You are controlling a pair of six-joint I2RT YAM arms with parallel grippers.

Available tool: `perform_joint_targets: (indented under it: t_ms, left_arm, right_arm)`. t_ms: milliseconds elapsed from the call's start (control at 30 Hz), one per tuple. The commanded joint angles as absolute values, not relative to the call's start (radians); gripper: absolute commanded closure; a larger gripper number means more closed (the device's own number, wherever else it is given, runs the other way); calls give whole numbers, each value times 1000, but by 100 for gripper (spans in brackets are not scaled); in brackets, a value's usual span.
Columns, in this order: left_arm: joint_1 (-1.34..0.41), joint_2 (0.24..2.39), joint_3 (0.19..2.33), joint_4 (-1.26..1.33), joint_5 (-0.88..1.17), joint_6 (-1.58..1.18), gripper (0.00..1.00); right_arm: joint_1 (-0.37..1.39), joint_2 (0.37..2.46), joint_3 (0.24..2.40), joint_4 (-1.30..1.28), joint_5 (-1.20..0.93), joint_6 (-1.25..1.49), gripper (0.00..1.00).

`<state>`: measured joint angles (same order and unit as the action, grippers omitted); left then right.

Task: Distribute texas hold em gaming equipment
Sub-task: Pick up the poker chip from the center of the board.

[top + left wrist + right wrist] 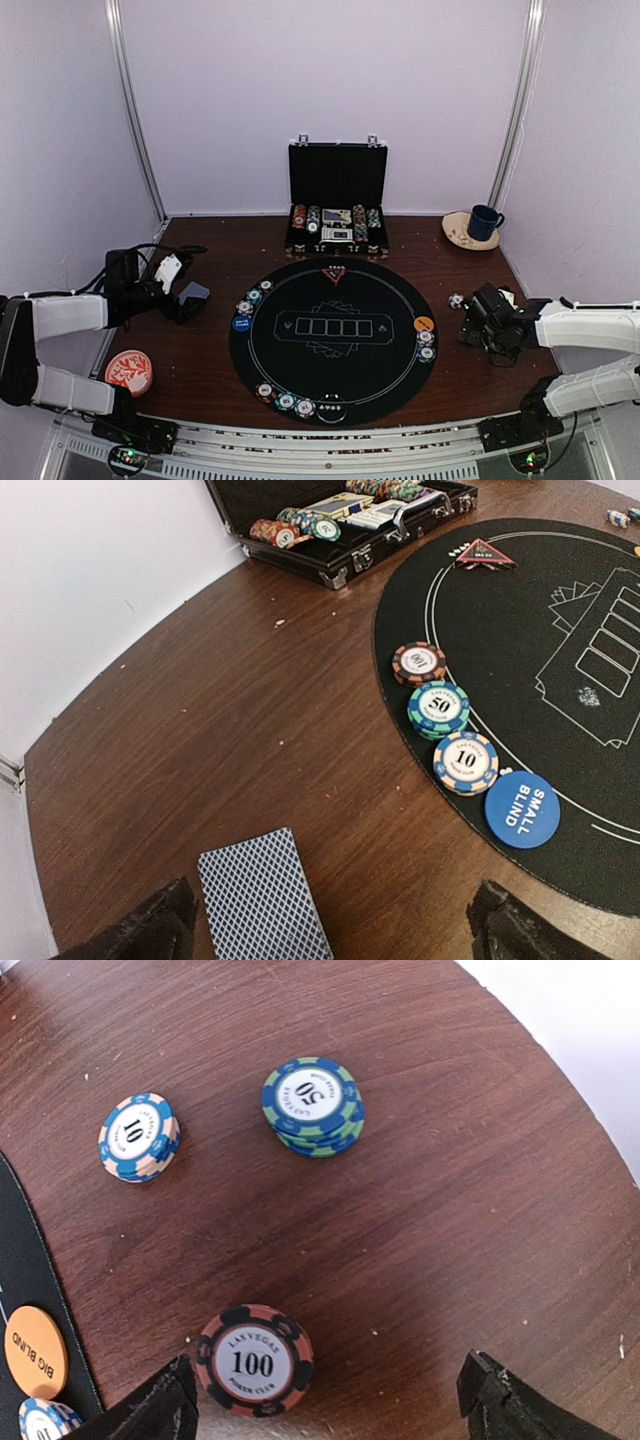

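The red-and-black striped 100 chip lies on the brown wooden bench, just off the black felt mat. It sits off-centre between the parted fingers of your right tool. You appear to be collecting it, so centre first, then descend. Your left tool, also apart, hovers over the grey-blue patterned card deck. There is bare wood all round, and the bench edge lies beyond.

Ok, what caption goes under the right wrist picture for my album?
Open right claw by the 100 chip, with the 10 chip and the 50 stack farther off on the wooden table.
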<state>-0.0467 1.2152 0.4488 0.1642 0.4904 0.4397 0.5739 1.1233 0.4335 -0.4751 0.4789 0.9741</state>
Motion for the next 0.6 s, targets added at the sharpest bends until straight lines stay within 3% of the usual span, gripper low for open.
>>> perform_joint_targets:
  t_ms: [0, 567]
  left_arm:
    - [-49, 1229, 465, 205, 498, 451, 2]
    - [-49, 1236, 468, 206, 498, 451, 2]
  right_arm:
    - [550, 1157, 475, -417, 430, 879, 9]
    - [539, 1275, 485, -349, 396, 814, 21]
